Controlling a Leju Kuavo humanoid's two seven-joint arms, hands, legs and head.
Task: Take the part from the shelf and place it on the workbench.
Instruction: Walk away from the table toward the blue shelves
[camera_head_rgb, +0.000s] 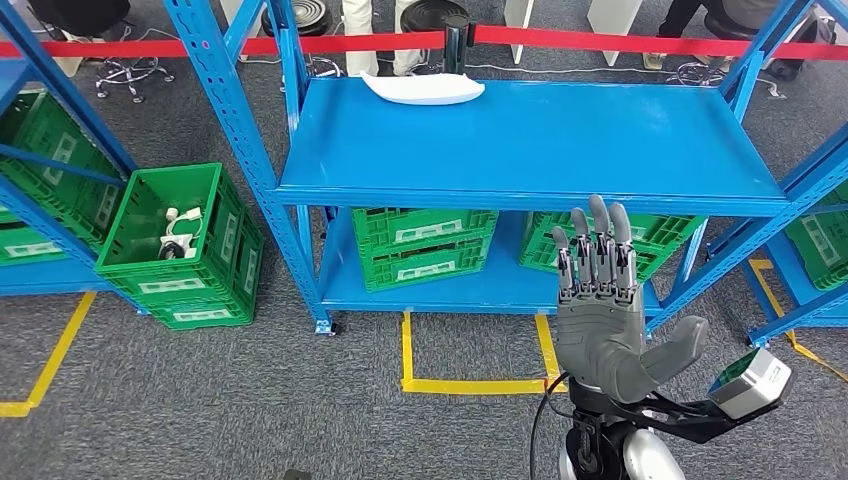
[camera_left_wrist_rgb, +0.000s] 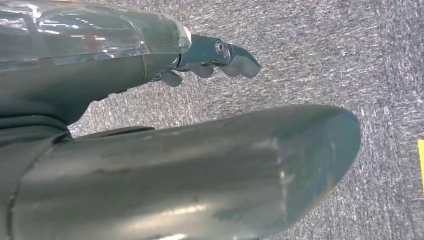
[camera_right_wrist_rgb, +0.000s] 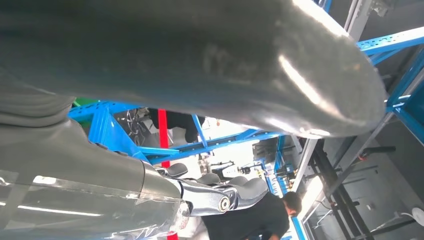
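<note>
A white, shallow curved part (camera_head_rgb: 423, 89) lies at the back edge of the blue shelf (camera_head_rgb: 520, 140), left of its middle. My right hand (camera_head_rgb: 605, 310) is raised in front of the shelf's lower right, palm toward me, fingers straight and apart, thumb out to the side, holding nothing. It is well short of the part and to its right. The right wrist view shows the thumb (camera_right_wrist_rgb: 210, 60) and fingers (camera_right_wrist_rgb: 225, 195) spread. In the left wrist view my left hand (camera_left_wrist_rgb: 215, 55) hangs over grey carpet, its fingers loosely extended with nothing in them.
Green crates (camera_head_rgb: 425, 245) sit on the shelf's lower level, and a tilted green crate (camera_head_rgb: 175, 245) with white items stands at left. More blue racks flank both sides. A red barrier tape (camera_head_rgb: 360, 43) and a black post run behind the shelf, with people's legs beyond. Yellow floor tape (camera_head_rgb: 470, 385) marks the carpet.
</note>
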